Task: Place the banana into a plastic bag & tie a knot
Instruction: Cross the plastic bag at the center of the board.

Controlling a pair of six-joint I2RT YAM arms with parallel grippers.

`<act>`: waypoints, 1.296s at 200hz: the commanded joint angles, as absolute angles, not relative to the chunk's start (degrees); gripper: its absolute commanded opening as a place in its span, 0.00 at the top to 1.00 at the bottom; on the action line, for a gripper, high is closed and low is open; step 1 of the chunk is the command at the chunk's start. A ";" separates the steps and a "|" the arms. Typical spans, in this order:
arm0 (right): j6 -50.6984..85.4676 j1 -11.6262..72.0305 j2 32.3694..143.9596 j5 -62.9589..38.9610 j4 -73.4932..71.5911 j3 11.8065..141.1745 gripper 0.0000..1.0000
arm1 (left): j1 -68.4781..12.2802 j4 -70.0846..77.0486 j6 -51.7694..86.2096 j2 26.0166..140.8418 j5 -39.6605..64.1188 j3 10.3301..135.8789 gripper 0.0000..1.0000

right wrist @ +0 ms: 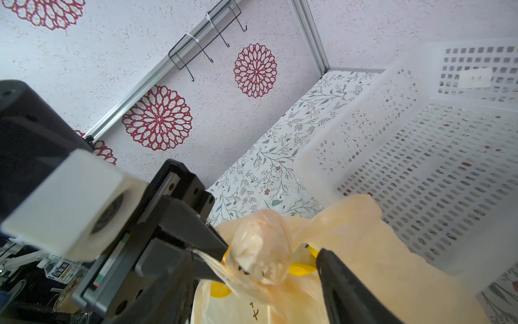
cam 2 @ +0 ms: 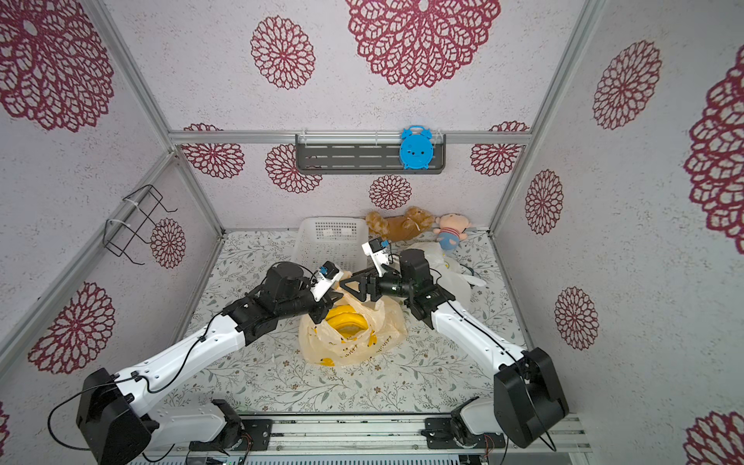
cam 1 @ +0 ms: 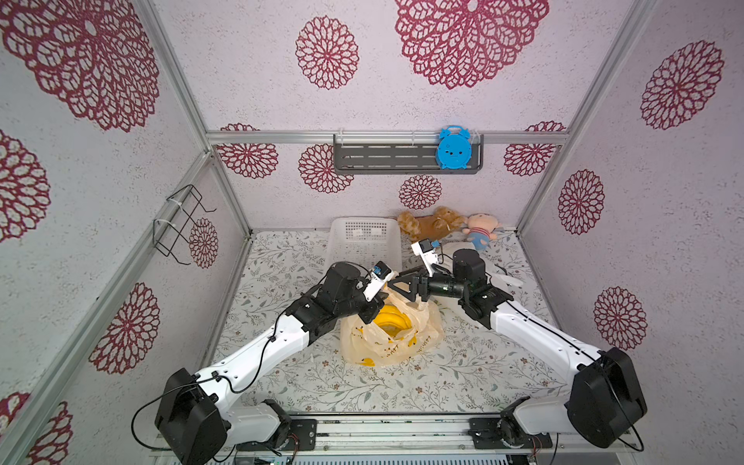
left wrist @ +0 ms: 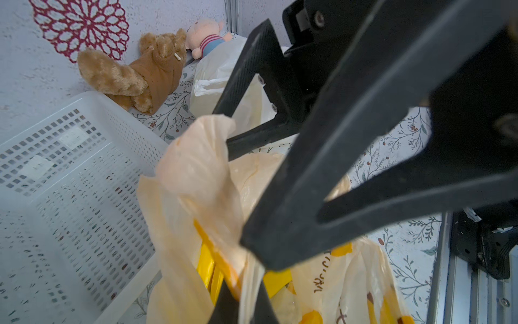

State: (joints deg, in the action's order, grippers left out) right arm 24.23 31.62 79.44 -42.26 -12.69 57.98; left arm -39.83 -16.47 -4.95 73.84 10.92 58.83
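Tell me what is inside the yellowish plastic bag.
Through the open mouth of the plastic bag the yellow banana shows. The printed film covers its edges, and anything under it cannot be seen.

Bright, even, soft light with faint shadows. Both top views bow at the edges; wrist views blur the near basket (left wrist: 84, 182).

Mock-home robot booth: aluminium frame (cam 1: 282, 137); floral wallpaper (cam 1: 249, 80); plush bear (cam 1: 430, 223).

bare floral tabletop (cam 1: 402, 386) open in front and left of plastic bag (cam 1: 386, 342); white basket (cam 1: 364, 241) crowds just behind; left arm (cam 1: 282, 342) and right arm (cam 1: 531, 334) meet above bag; spare bags (cam 2: 453, 277), plush toys (cam 1: 432, 225) clutter far right corner.
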 commanded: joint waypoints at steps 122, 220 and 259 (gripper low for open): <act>22.02 32.43 75.66 -39.62 -16.52 56.88 1.00 | -38.16 -14.29 -3.73 71.59 16.36 57.06 0.72; 22.02 31.16 72.80 -40.95 -17.08 54.96 1.00 | -34.20 -11.78 -1.67 71.76 25.46 56.03 0.73; 21.31 30.52 70.78 -41.13 -16.43 54.49 1.00 | -33.06 -11.71 -1.15 73.68 27.35 56.42 0.76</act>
